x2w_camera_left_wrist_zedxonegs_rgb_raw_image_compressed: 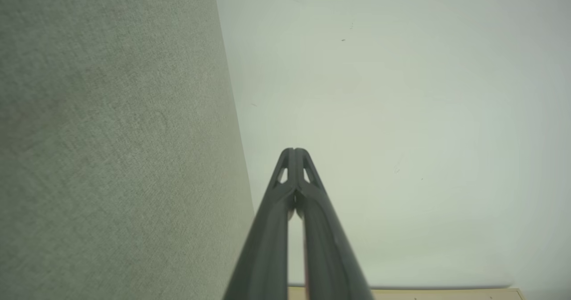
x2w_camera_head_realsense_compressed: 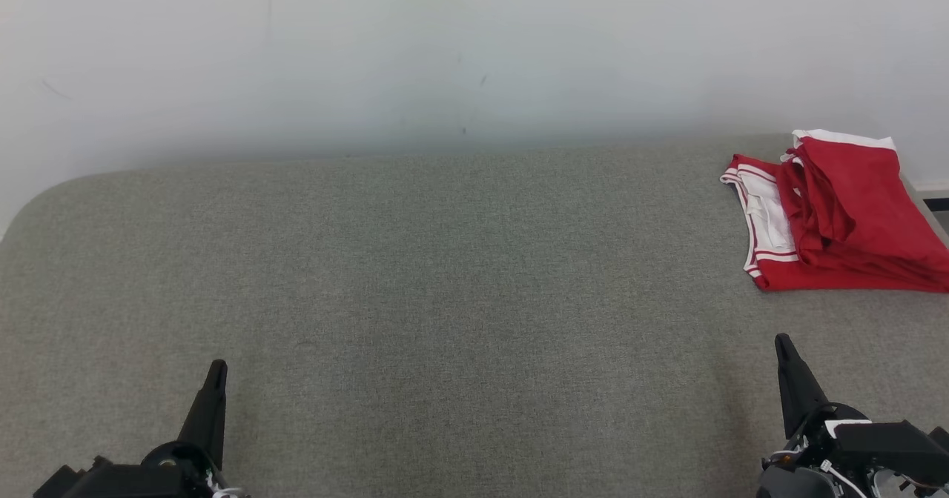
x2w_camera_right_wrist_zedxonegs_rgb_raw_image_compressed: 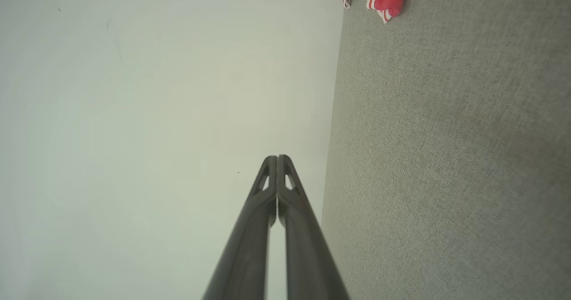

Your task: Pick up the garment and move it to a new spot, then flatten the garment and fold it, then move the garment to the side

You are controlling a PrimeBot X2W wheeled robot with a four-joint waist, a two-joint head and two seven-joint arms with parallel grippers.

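We log the garment point(x2w_camera_head_realsense_compressed: 838, 216), red with white trim, at the far right of the grey table point(x2w_camera_head_realsense_compressed: 445, 276), close to the back edge by the pale wall point(x2w_camera_head_realsense_compressed: 445, 53). It lies in a compact, layered stack, not spread out. The layers look roughly squared, though the top one is a little rumpled.

Left gripper point(x2w_camera_head_realsense_compressed: 215, 383): low at the near left, fingers pressed together, nothing between them. Right gripper point(x2w_camera_head_realsense_compressed: 786, 357): low at the near right, fingers likewise closed tip to tip and empty. It is the nearer of the two to the garment but well apart from it. Neither touches cloth.

Our reading: the stack and its place at the table's side suggest that folding and setting aside are done. If so, little or nothing is left. We cannot rule out that this is an unworked pile awaiting pickup.
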